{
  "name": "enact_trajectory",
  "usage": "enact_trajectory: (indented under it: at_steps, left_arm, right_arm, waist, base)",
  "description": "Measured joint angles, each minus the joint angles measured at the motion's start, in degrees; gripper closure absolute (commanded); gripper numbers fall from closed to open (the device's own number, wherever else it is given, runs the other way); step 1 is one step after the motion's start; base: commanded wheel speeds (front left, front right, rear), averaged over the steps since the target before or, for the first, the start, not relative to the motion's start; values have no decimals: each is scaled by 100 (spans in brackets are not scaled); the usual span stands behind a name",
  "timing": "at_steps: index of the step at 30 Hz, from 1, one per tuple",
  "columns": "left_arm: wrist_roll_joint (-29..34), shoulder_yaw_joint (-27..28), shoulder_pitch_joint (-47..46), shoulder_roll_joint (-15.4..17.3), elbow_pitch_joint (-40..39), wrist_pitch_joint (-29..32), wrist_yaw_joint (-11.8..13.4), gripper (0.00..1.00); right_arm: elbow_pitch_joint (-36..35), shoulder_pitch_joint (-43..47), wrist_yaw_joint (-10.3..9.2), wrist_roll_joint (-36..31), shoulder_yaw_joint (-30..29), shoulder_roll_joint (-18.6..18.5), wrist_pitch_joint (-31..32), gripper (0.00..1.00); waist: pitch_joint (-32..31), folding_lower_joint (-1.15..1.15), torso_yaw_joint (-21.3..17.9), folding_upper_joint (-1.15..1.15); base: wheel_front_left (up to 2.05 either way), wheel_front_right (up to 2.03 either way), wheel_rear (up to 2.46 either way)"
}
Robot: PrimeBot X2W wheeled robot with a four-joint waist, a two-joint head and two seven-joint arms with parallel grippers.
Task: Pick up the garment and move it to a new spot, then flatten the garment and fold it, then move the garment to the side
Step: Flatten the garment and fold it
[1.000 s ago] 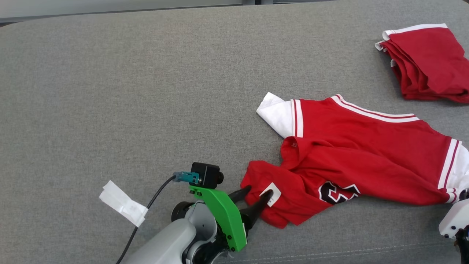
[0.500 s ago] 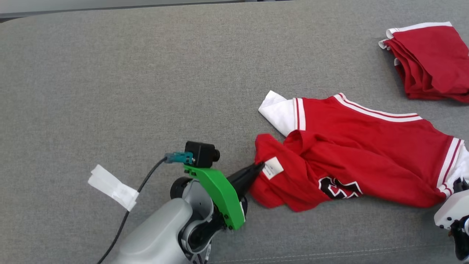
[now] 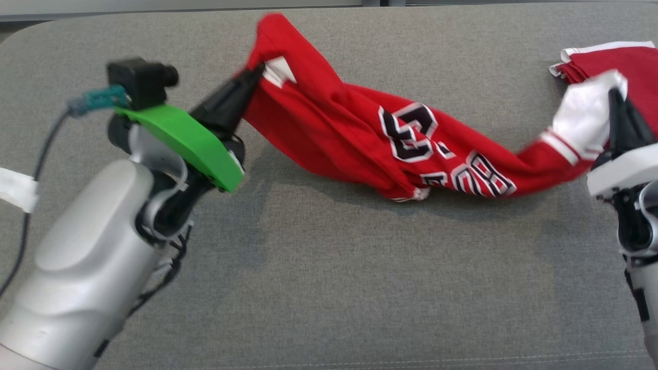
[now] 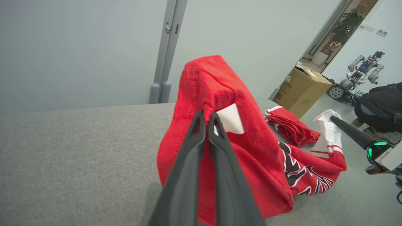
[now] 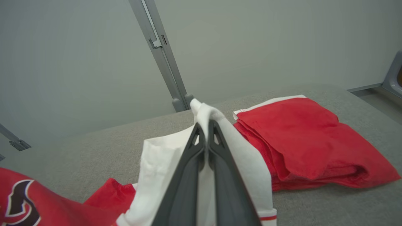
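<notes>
Shirt (image 3: 360,133) hangs over the far half of the surface (image 3: 329,293), long axis left to right: my left jaws pinch its red edge, my right jaws pinch its white sleeve, middle sagging between.

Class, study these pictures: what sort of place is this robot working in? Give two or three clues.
Probably a robotics lab or test room: a grey cloth-covered work table, a second robot standing in the background, and a cardboard box on the floor near it.
</notes>
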Motion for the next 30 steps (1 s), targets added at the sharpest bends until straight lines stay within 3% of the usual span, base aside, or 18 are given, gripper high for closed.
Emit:
enact_trajectory:
  at_steps: [5,10,18,30]
  left_arm:
    - [81,389,-637,280,-81,-164,-129,100]
    - [198,550,-698,504,-91,-622,-177,100]
    - [434,275,694,582,337,-1325,-186,100]
    - [495,428,1912,352,684,-1443,-233,100]
  right_arm:
    - [-583,-840,10,7,-47,-69,1,100]
    - [-812,-1012,44,18,37,10,-7,100]
    - [-438,182,-19,62,220,300,89,100]
    - [-178,1397,-77,152,190,511,-25,100]
  waist:
    - [11,0,18,0]
    - [45,0,89,0]
    - [157,0,196,0]
    - [108,0,295,0]
  base:
    - [0,0,0]
    - [0,0,0]
    - [0,0,0]
    - [0,0,0]
